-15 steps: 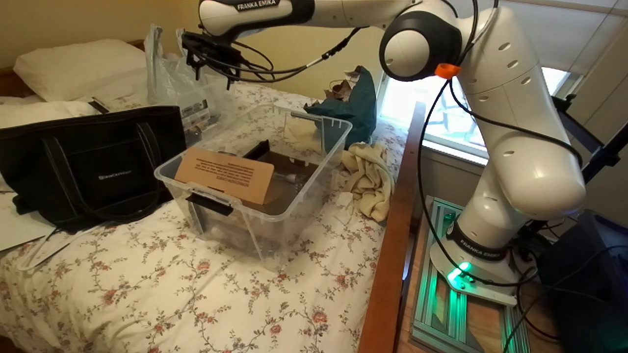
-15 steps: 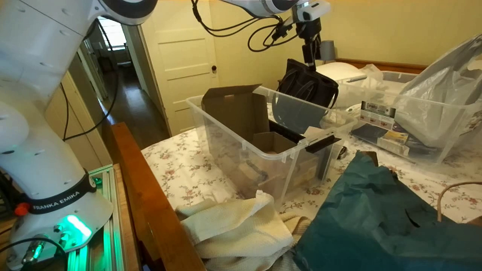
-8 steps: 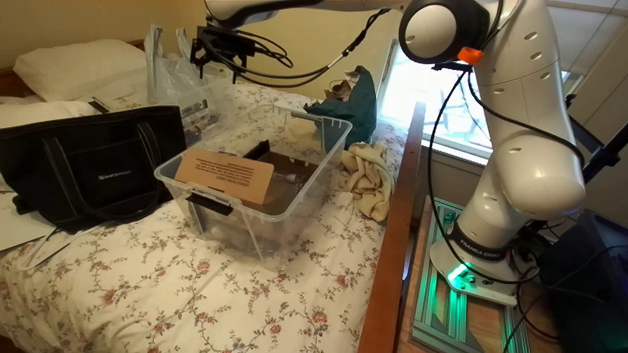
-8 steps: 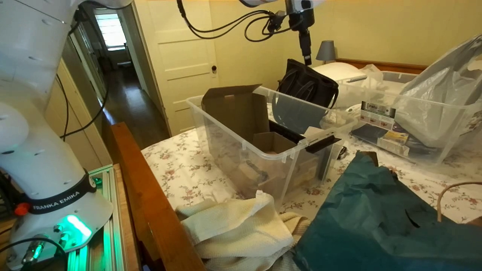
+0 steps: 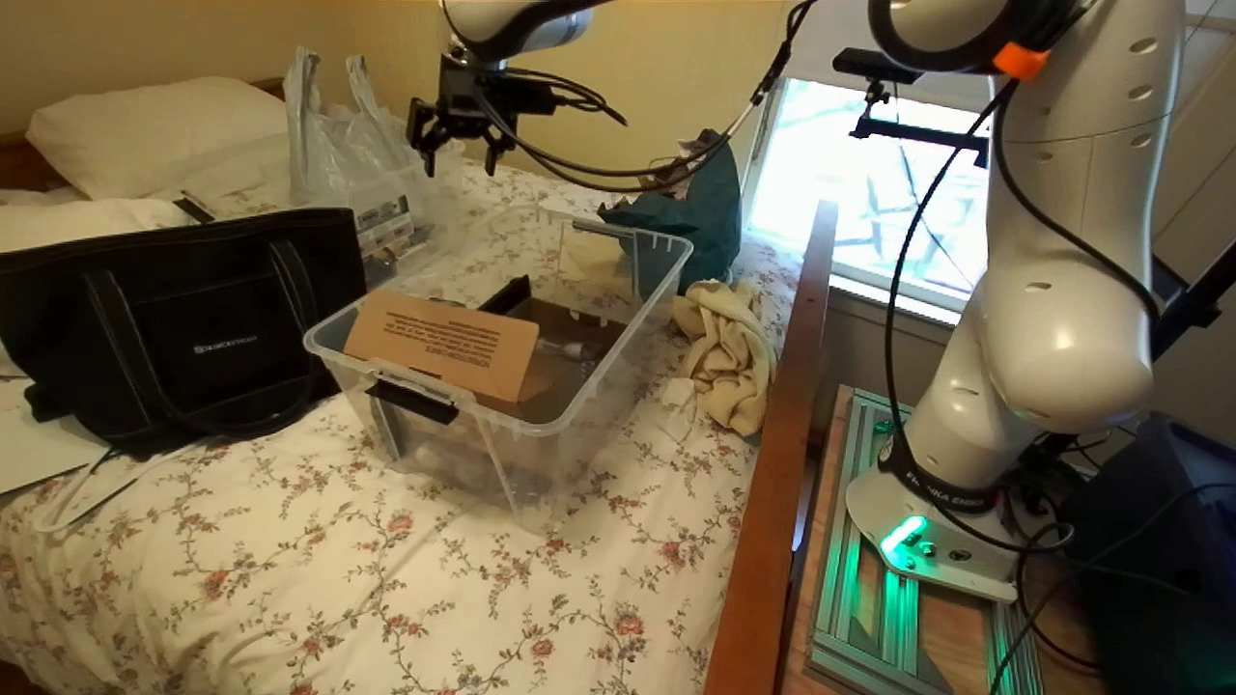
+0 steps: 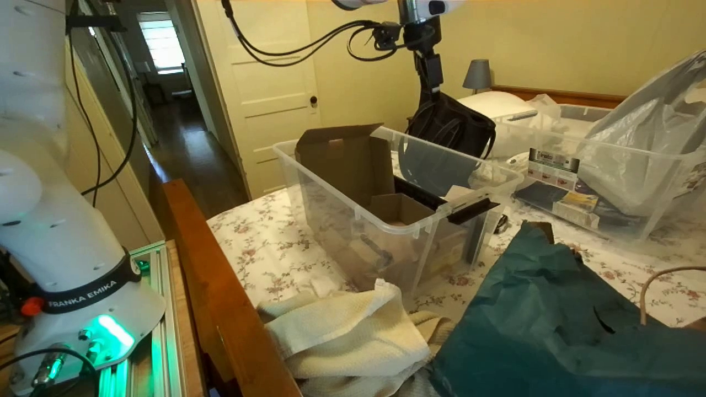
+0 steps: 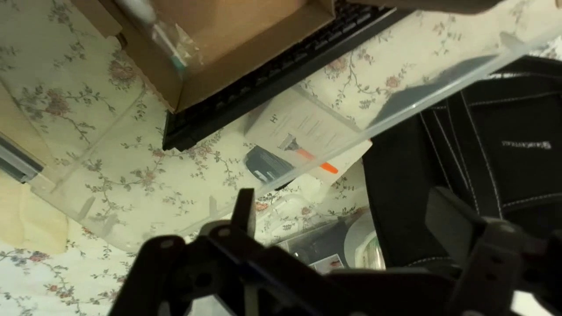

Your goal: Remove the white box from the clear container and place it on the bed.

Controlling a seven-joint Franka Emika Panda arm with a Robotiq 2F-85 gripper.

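Moved over the last second: your gripper, shifted nearer the clear container; the container itself stands unchanged. Condition of the gripper: fingers well apart, nothing held. As to location, the white box lies lower than the container's long rim, which crosses it in the wrist view; judged inside, though that view alone does not settle it. From your gripper, the box lies below and toward the container's middle. Its long axis runs across that rim, lettered end inward, orange print running outward. Your finger spread stands oblique to this axis. Advisory: turn to span the short side, and clear the rim on descent.
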